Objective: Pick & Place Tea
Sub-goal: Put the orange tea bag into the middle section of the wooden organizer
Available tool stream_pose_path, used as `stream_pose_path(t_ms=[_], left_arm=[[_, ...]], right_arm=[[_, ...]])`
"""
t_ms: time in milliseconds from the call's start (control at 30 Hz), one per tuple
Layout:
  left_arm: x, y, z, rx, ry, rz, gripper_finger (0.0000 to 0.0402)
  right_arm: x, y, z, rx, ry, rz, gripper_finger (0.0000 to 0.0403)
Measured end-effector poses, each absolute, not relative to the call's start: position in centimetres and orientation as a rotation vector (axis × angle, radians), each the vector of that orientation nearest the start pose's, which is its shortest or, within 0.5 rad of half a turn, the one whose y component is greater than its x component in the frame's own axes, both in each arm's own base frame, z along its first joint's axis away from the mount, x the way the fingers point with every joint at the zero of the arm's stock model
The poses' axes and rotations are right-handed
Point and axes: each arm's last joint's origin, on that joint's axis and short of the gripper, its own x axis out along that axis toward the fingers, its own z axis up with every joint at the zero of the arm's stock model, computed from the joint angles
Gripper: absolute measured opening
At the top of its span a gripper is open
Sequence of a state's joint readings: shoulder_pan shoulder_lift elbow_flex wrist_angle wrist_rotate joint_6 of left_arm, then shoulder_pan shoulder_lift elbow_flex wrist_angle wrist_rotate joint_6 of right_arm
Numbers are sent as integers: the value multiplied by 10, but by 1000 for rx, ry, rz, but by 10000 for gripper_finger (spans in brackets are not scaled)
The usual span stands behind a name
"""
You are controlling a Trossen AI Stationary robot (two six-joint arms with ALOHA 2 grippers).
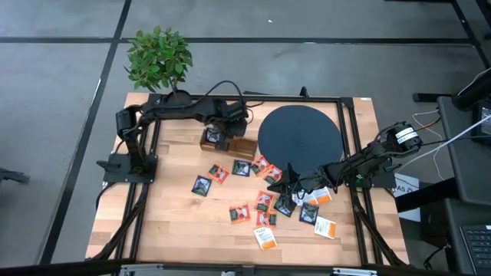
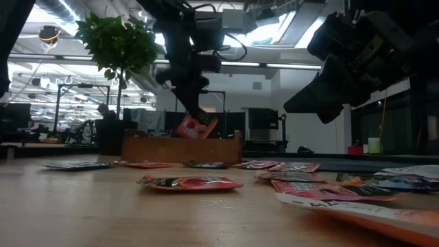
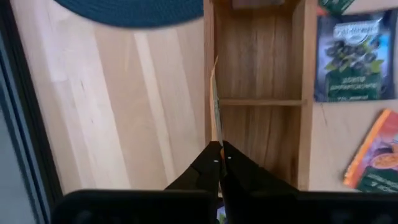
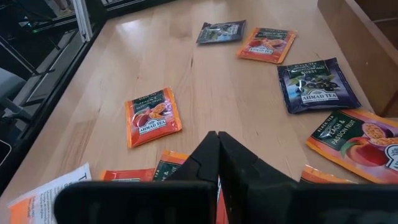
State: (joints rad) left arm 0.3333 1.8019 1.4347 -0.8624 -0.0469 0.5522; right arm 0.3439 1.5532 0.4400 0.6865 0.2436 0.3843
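At the high view's four o'clock, the right gripper (image 1: 295, 186) hangs with fingers pressed together, apparently empty, over the scattered tea sachets (image 1: 265, 205). Farther back, at eleven o'clock, the left gripper (image 3: 221, 148) is clamped on one sachet (image 2: 195, 127), held edge-on above the wooden tray (image 3: 258, 74).

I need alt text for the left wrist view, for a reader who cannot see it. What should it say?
The left gripper, shut, holds a thin tea sachet edge-on above the wooden tray with its divided compartments. A dark sachet and an orange sachet lie on the table beside the tray, and the edge of a black disc shows beyond.
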Motion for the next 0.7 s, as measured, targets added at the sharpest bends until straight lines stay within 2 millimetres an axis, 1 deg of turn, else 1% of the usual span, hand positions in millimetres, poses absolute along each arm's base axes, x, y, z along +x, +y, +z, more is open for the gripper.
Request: stream_pose_path(t_ms=[100, 233, 367, 433, 533, 633, 700], left_arm=[[339, 124, 243, 269, 1290, -20, 2], [328, 131, 255, 248, 1289, 14, 2], [314, 137, 273, 203, 1200, 15, 2], [305, 139, 278, 156, 1129, -6, 2], [293, 140, 275, 133, 1067, 2, 2], [282, 139, 267, 139, 1017, 22, 2], [272, 138, 262, 125, 973, 1, 2]], right_arm=[[252, 83, 134, 255, 421, 19, 10], [251, 83, 134, 254, 423, 18, 10], [251, 83, 134, 254, 424, 18, 10], [251, 83, 134, 254, 424, 18, 10], [251, 83, 134, 254, 424, 18, 10], [251, 83, 134, 254, 424, 18, 10], [251, 83, 134, 256, 424, 18, 10]])
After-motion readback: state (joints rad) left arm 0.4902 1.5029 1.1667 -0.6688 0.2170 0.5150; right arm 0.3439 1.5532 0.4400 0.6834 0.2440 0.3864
